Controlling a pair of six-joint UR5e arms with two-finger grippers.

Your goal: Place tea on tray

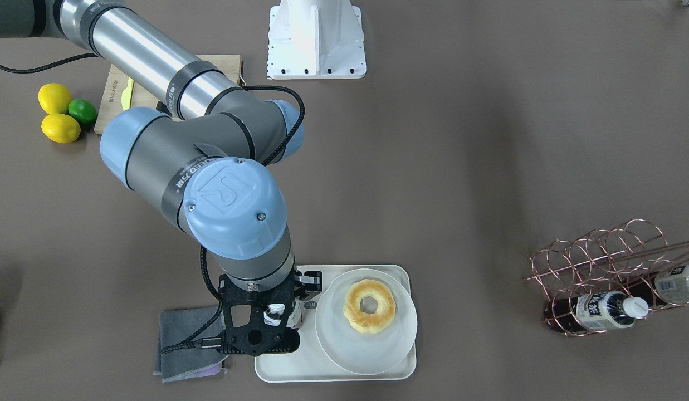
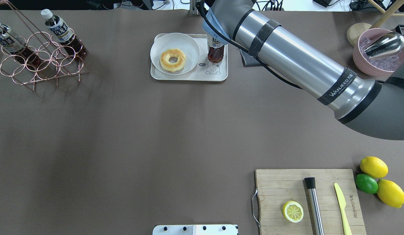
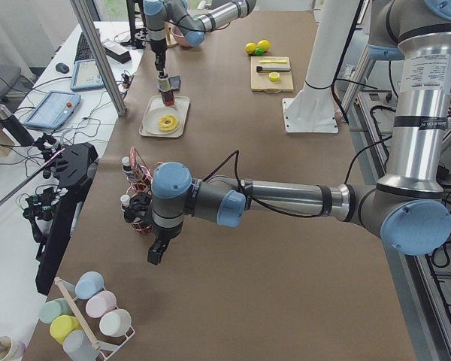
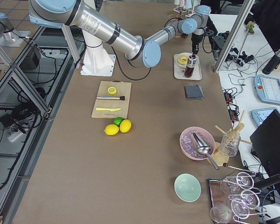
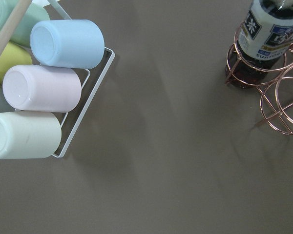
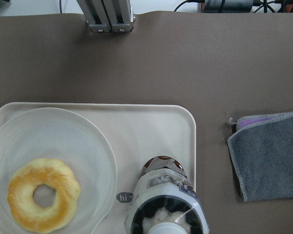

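The tea [image 2: 216, 54] stands up on the tray [image 2: 218, 75], right under the right gripper [image 1: 274, 313], which sits around its cap; I cannot tell if it is squeezing or loose. A plate [image 2: 189, 45] with a doughnut [image 2: 172, 60] lies just beside that gripper. The left gripper [image 3: 157, 254] hangs near the wire rack [image 2: 45, 60], open or closed I cannot tell.

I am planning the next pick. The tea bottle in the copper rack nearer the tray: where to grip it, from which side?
Probably at the neck, just under the white cap, coming from above on the side away from the robot. The bottle lies slanted through the rings of the rack, which enclose its body; the cap end sticks out free.
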